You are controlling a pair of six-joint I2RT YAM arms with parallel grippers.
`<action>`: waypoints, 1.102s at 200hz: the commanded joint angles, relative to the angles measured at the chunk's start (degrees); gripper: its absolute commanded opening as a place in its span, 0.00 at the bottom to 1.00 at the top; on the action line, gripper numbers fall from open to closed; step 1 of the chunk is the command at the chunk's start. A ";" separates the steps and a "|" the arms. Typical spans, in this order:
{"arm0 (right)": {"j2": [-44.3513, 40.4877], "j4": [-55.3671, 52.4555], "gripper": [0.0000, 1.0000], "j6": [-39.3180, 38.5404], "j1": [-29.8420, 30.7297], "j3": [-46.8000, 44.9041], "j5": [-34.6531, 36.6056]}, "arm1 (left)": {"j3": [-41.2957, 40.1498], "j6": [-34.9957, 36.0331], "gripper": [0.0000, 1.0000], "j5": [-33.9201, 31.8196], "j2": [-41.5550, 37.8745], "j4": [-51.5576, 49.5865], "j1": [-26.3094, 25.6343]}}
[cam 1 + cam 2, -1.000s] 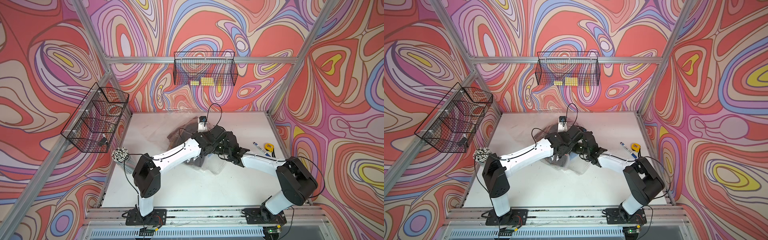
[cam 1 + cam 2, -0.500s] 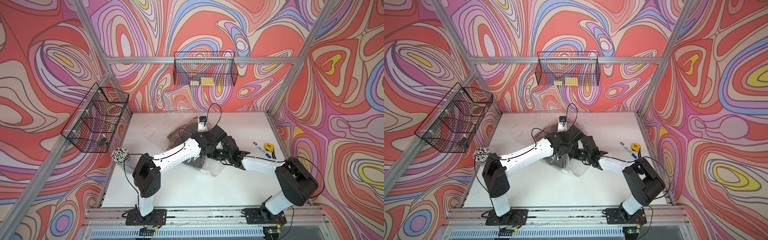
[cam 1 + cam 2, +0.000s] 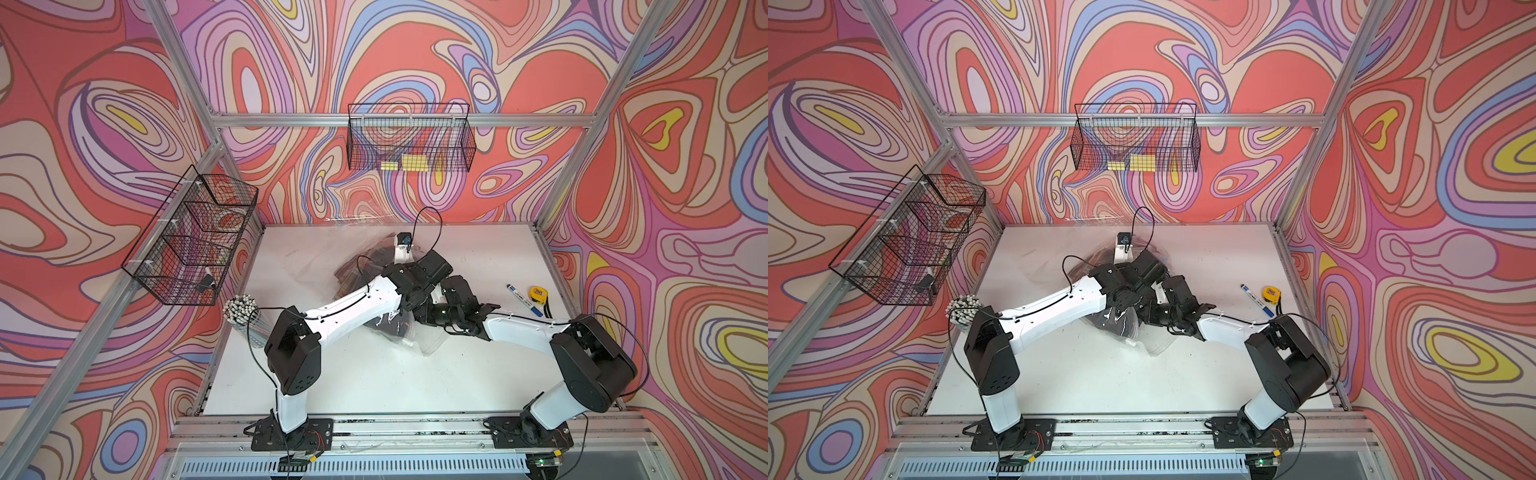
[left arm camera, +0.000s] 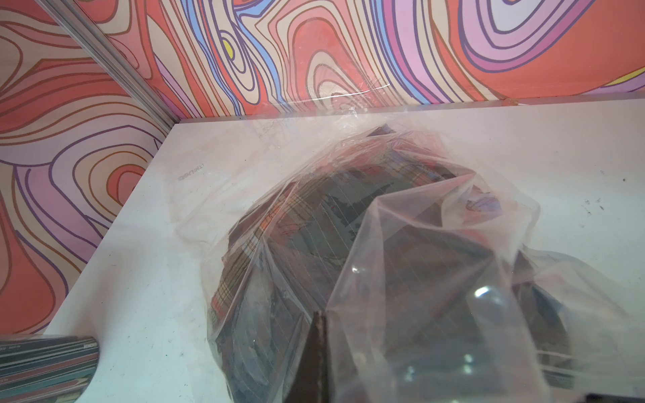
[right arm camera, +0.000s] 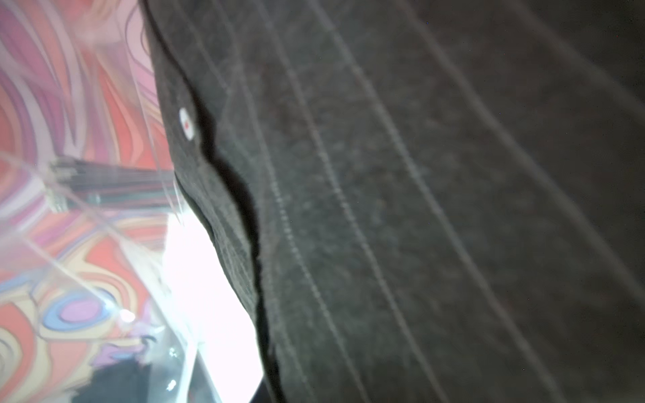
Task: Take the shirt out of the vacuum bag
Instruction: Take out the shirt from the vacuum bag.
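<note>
White worktop (image 3: 374, 386), lightly scuffed; near its right edge a blue marker pen (image 3: 523, 299) lies just beside a yellow tape measure (image 3: 539, 294). Bundle of white-tipped sticks (image 3: 240, 308) at the left edge. Black wire basket (image 3: 409, 137) on the back wall holds yellow pads (image 3: 414, 162); a second, compartmented basket (image 3: 191, 237) hangs on the left wall

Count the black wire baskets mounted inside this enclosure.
2. The back basket hangs at the rear of the enclosure, and the side basket hangs on the robot's left side. Both show in both top views, and none seems hidden.
</note>
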 commanded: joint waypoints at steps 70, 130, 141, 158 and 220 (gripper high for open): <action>-8.50 0.58 0.00 1.00 0.44 -5.08 9.70 | -0.62 -0.83 0.00 -0.33 0.42 -2.52 1.18; -14.47 -2.08 0.00 0.81 0.35 -7.21 8.33 | -0.33 -0.68 0.00 -0.48 0.40 -2.52 1.62; -15.60 -2.70 0.00 0.67 0.37 -7.78 8.16 | -0.38 -0.85 0.00 -0.52 0.34 -2.52 1.73; -17.52 -3.23 0.00 1.09 0.37 -8.74 7.74 | -0.59 -1.02 0.00 -0.46 0.29 -2.26 1.87; -30.09 -12.91 0.00 1.98 0.35 -12.36 10.80 | -0.07 -0.82 0.00 0.99 2.10 -0.80 2.63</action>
